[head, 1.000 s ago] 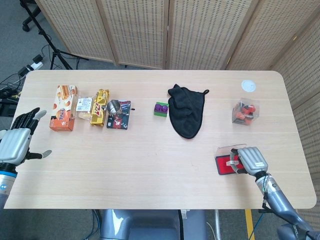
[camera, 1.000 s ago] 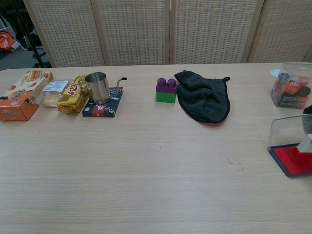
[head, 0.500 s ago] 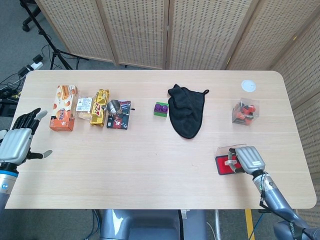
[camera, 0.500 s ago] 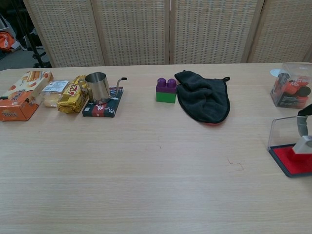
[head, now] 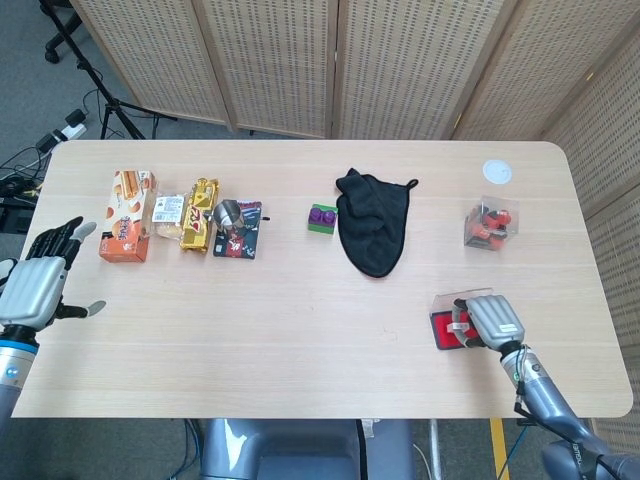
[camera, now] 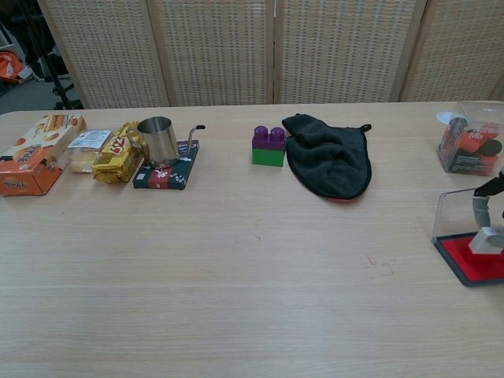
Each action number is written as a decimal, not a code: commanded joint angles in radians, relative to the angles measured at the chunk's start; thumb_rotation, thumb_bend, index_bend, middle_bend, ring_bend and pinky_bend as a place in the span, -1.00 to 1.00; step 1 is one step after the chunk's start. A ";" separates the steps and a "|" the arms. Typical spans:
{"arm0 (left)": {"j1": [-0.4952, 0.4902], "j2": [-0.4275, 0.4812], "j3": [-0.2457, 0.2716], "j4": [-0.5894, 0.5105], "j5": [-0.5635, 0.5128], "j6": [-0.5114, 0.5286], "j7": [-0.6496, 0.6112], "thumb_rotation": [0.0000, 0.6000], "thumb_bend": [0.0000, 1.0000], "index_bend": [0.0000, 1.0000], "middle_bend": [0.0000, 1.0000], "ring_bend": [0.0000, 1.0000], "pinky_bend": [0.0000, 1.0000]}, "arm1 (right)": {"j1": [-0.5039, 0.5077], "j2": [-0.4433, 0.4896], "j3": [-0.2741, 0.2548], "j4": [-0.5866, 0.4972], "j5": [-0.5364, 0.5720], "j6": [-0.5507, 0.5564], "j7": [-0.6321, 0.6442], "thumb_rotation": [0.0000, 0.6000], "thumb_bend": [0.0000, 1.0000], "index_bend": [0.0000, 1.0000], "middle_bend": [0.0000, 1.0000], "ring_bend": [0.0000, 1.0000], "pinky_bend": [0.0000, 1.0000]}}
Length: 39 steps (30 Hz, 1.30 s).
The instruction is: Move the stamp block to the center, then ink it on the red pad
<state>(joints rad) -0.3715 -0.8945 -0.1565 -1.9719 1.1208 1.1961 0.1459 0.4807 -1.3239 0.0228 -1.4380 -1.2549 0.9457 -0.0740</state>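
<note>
The stamp block is a small pale grey piece standing on the red pad, which lies in a dark tray with its clear lid tipped up behind it, near the front right corner of the table. The right hand covers the pad from above in the head view, its fingers curled down around the block; in the chest view one dark finger and a grey one reach down to the block's top, so the hand grips it. Behind the pad, toward the far right edge, a clear plastic box holds red and black pieces, and a white round lid lies beyond that. Well to the left of the pad, past mid-table, a black cloth lies spread, with a green and purple brick just beside it. Farther left stand a steel cup on a dark packet, a yellow snack bag, a small wrapped bun and an orange box. The left hand hovers at the table's left edge, fingers spread and holding nothing.
</note>
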 commanded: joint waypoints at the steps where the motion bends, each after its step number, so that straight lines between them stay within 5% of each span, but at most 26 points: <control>1: 0.000 0.000 0.000 0.000 0.000 0.000 0.000 1.00 -0.74 -1.00 -1.00 -1.00 -1.00 | 0.001 -0.004 0.000 0.006 0.006 -0.007 -0.004 1.00 0.19 0.16 0.91 0.81 1.00; 22: 0.004 0.006 0.003 -0.003 0.010 0.000 -0.013 1.00 -0.74 -1.00 -1.00 -1.00 -1.00 | -0.012 0.009 0.012 -0.014 0.006 -0.001 -0.001 1.00 0.19 0.16 0.91 0.81 1.00; 33: 0.005 0.009 0.003 -0.003 0.014 0.000 -0.021 1.00 -0.74 -1.00 -1.00 -1.00 -1.00 | -0.023 0.153 0.052 -0.236 -0.071 0.087 0.040 1.00 0.19 0.16 0.91 0.81 1.00; 39: 0.006 0.012 0.005 -0.005 0.019 -0.001 -0.024 1.00 -0.74 -1.00 -1.00 -1.00 -1.00 | 0.015 0.164 0.066 -0.305 -0.056 0.048 -0.029 1.00 0.19 0.16 0.91 0.81 1.00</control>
<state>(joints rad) -0.3656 -0.8830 -0.1518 -1.9764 1.1400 1.1951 0.1219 0.4780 -1.1625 0.0811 -1.7246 -1.3195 1.0129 -0.0752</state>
